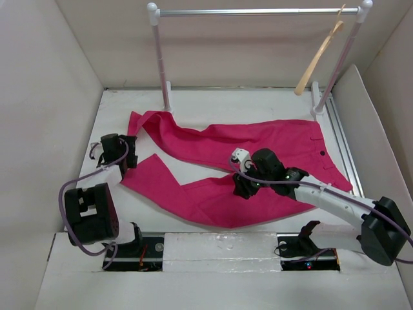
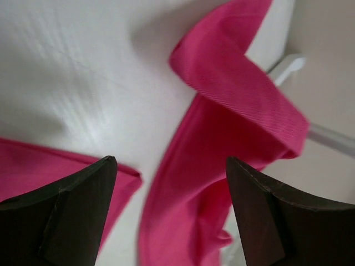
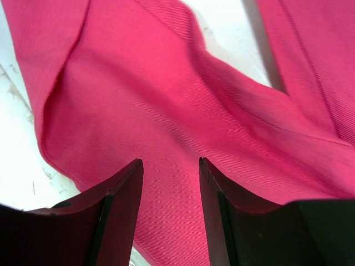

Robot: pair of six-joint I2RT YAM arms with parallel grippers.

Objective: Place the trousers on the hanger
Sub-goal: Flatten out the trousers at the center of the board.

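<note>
Trousers (image 1: 258, 148) lie flat across the counter (image 1: 213, 103), legs toward its left edge; the hanger (image 1: 317, 61) hangs at the far right corner. Left tool (image 1: 126, 152) by the leg ends and right tool (image 1: 244, 186) over mid-fabric both stand jaws apart, empty. I judge a deep, square pinch best. No writing legible.

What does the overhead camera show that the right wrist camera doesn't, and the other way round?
Only overhead: the hanger hanging on the rail, and the trousers spread whole on the table. Only right wrist: the right tool up close, fingers apart, and the trousers' fine weave. Both: pink trousers on the white table.
</note>
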